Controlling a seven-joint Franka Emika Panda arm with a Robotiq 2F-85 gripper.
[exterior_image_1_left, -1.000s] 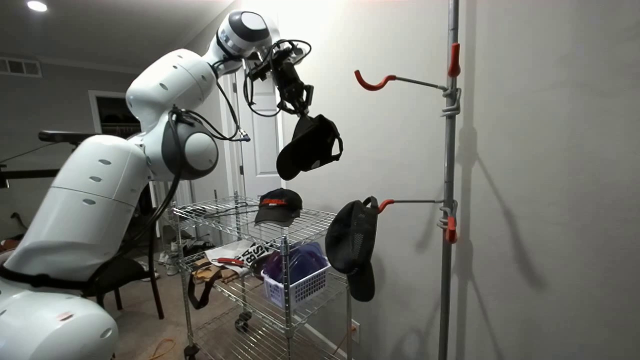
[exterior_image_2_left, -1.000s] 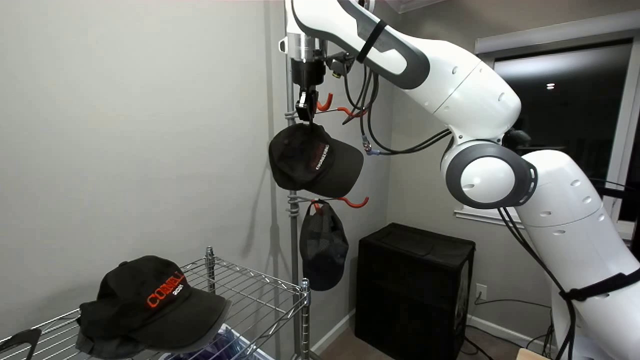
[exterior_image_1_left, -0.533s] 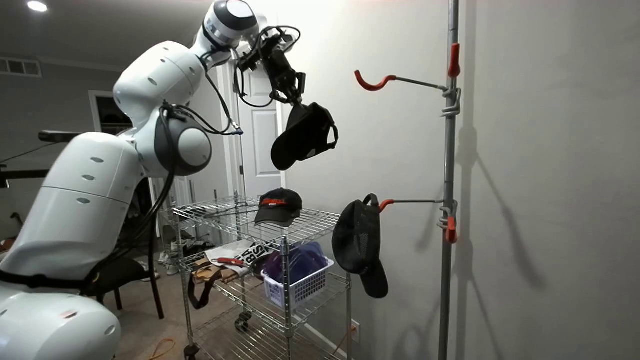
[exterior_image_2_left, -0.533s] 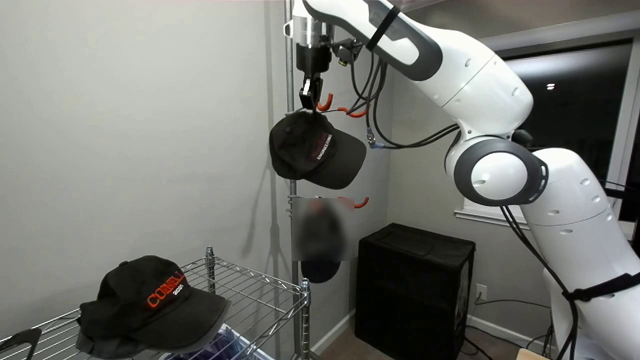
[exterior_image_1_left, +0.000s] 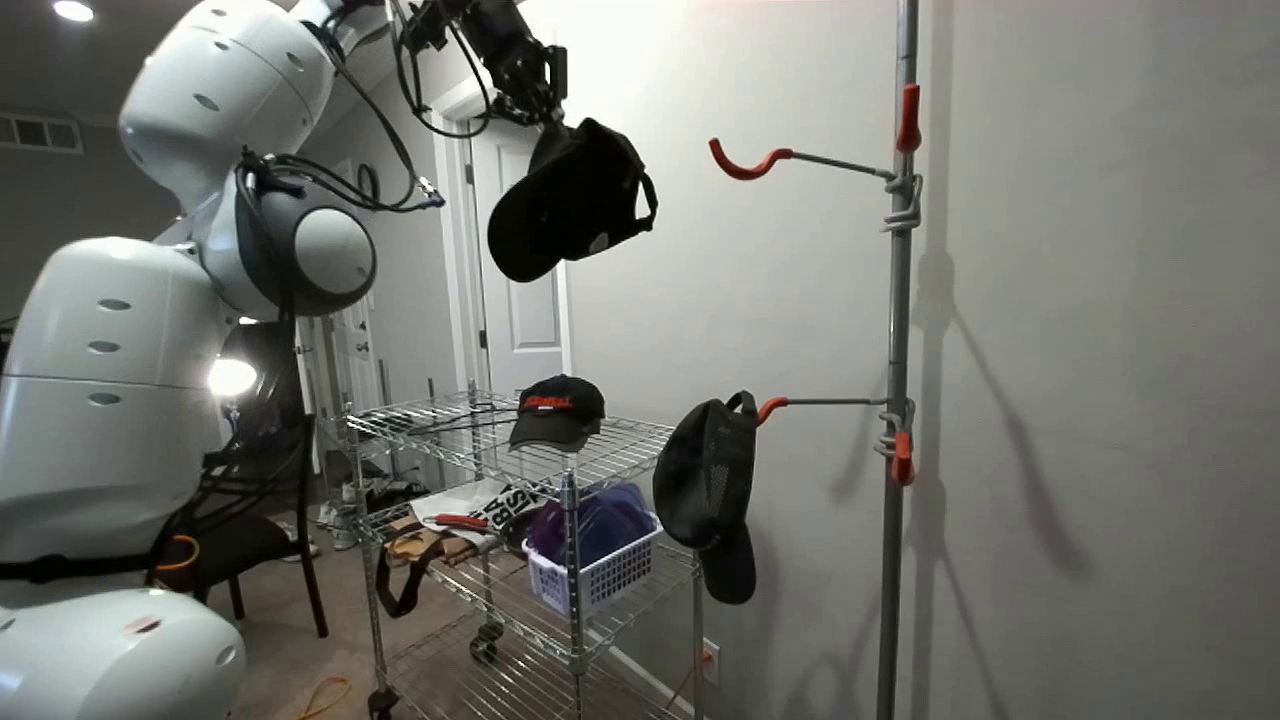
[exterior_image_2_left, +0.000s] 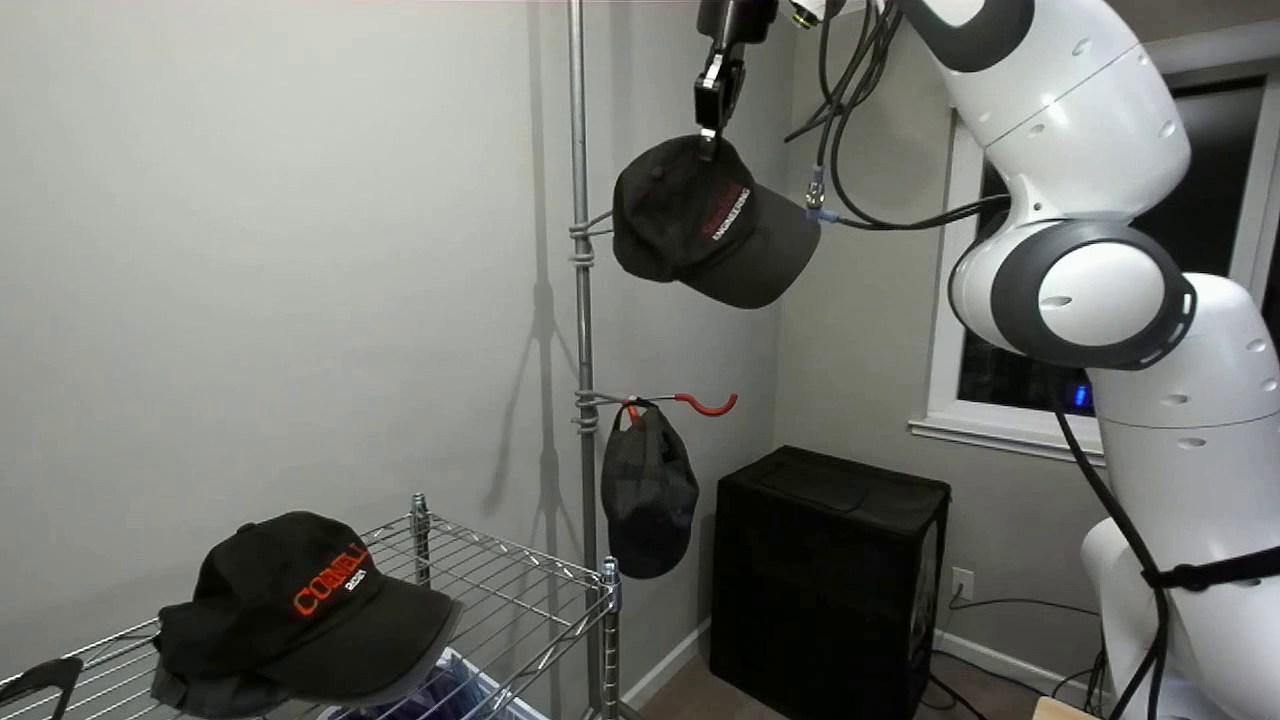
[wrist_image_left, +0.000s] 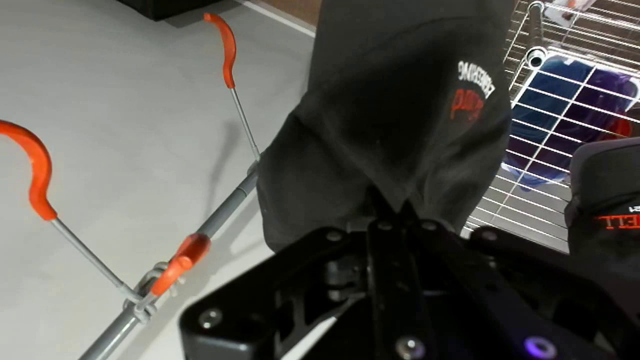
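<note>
Pinched black ENGINEERING-lettered cap (exterior_image_2_left: 714, 222) by top in gripper (wrist_image_left: 393, 210) | suspended aloft, apart from upper red hook (exterior_image_1_left: 741, 175) and pole (exterior_image_1_left: 900, 310) | risked slip or rotation through narrow fabric pinch; risked snag on hook if swung sideways

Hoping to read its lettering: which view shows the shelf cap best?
An exterior view: the shelf cap is large, its lettering clearest. In an exterior view, atop the cart, it's smaller, its lettering blurred; the wrist view's right edge crops it.
</note>
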